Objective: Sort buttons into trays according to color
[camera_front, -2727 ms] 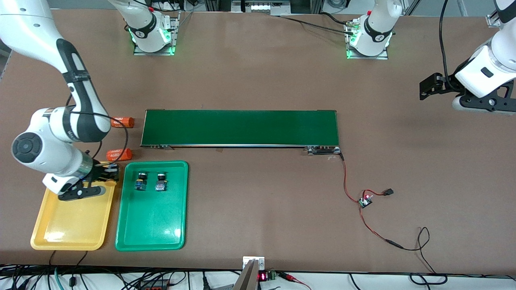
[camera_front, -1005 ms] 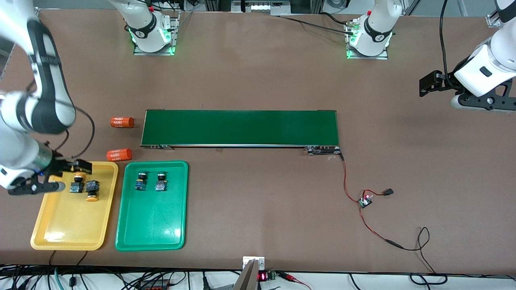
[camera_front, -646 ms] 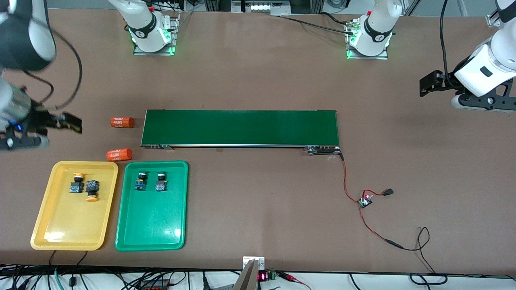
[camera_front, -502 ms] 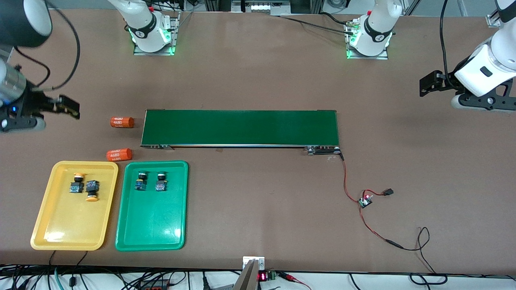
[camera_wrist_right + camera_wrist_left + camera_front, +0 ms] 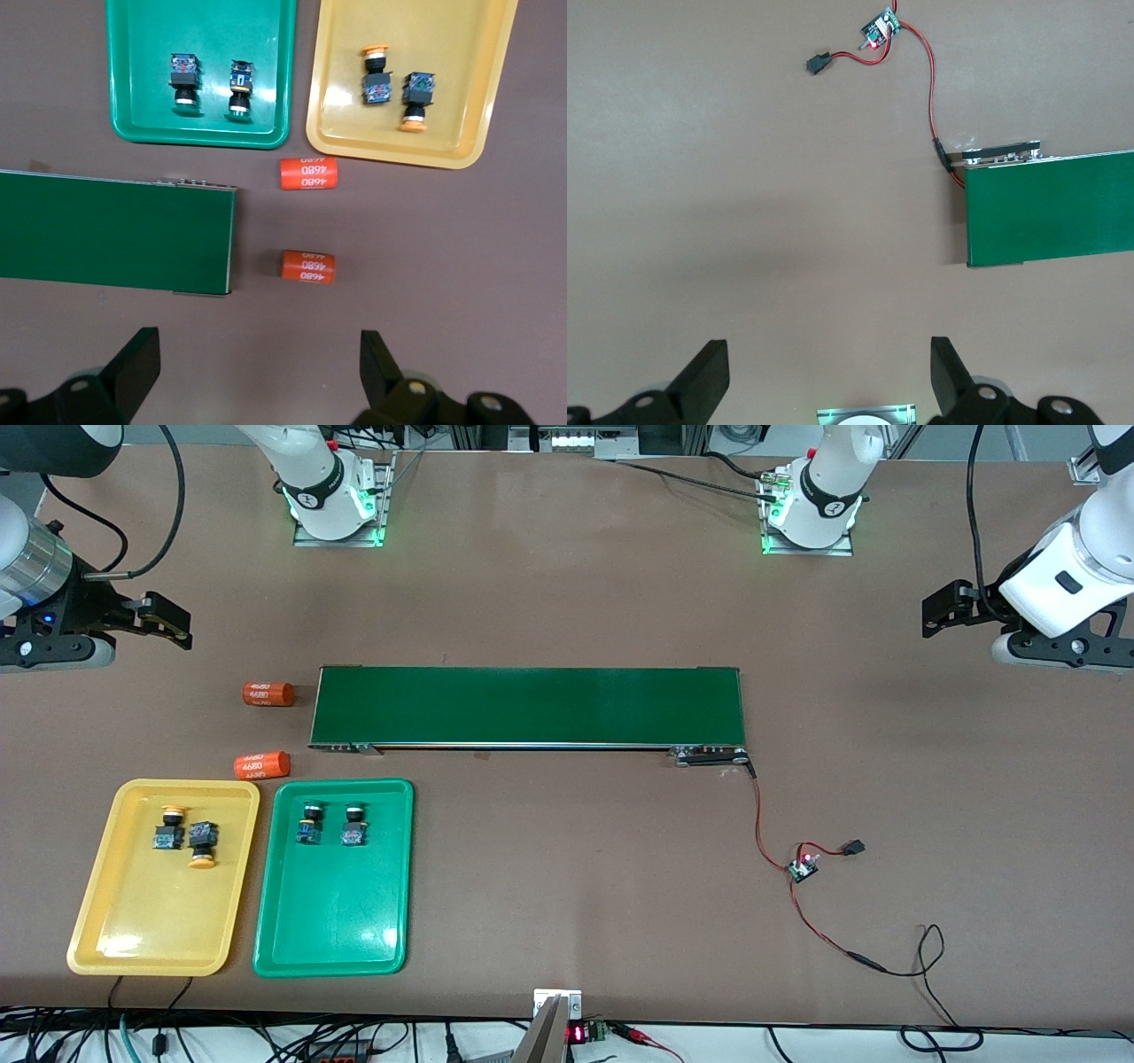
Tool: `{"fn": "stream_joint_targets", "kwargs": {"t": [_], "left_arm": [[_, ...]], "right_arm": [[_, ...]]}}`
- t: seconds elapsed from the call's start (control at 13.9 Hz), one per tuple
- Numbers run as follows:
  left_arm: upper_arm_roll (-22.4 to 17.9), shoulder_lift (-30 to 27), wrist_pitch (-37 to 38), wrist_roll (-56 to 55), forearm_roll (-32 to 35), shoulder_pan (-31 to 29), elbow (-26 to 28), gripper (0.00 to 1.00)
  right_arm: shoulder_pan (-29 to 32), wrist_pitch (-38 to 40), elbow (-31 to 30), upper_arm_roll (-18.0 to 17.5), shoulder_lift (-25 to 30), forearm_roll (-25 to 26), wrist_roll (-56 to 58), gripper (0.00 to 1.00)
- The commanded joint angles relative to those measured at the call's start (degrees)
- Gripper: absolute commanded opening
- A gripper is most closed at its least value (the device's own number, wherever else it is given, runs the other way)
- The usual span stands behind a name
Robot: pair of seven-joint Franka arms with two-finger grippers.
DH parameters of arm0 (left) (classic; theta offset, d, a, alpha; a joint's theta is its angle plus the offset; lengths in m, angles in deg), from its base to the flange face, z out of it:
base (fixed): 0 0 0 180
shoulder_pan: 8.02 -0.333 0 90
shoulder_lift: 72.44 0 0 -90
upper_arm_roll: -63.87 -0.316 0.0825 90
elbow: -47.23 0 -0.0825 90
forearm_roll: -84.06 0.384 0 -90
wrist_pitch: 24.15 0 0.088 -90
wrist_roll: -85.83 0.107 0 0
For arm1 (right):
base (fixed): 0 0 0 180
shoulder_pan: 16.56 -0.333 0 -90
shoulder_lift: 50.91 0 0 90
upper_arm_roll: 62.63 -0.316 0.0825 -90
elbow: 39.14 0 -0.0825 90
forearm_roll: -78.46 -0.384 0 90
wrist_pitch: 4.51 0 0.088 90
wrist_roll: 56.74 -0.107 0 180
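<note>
Buttons sorted: yellow pair (image 5: 394, 87) in yellow tray (image 5: 133, 921), green pair (image 5: 211, 85) in green tray (image 5: 337, 921). Left gripper (image 5: 829, 376) over bare table, right gripper (image 5: 257, 367) near orange cylinders (image 5: 308, 266), both wide open, empty.

The conveyor belt (image 5: 527, 707) lies across the middle of the bench (image 5: 576, 593); bare bench runs between it and the arm bases; two orange cylinders (image 5: 267, 693) (image 5: 261, 765) sit just off its end, toward the right arm's end; the yellow tray (image 5: 115, 943) and green tray (image 5: 332, 943), nearer the camera, lie side by side with a narrow gap; red wiring (image 5: 802, 921) trails over the bench toward the left arm's end.
</note>
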Motion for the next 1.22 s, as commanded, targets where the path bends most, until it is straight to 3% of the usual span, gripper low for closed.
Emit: {"fn": "stream_joint_targets", "kwargs": {"t": [0.0, 1.15], "left_arm": [[0.17, -0.50, 0.96, -0.16, 1.10, -0.15, -0.55, 1.00], [-0.01, -0.59, 1.05, -0.16, 1.10, -0.24, -0.55, 1.00]], "right_arm": [[-0.77, -0.61, -0.37, 0.59, 0.33, -4.06, -1.48, 1.00], [-1.56, -0.53, -0.28, 0.06, 0.06, -3.90, -3.94, 1.00]]}}
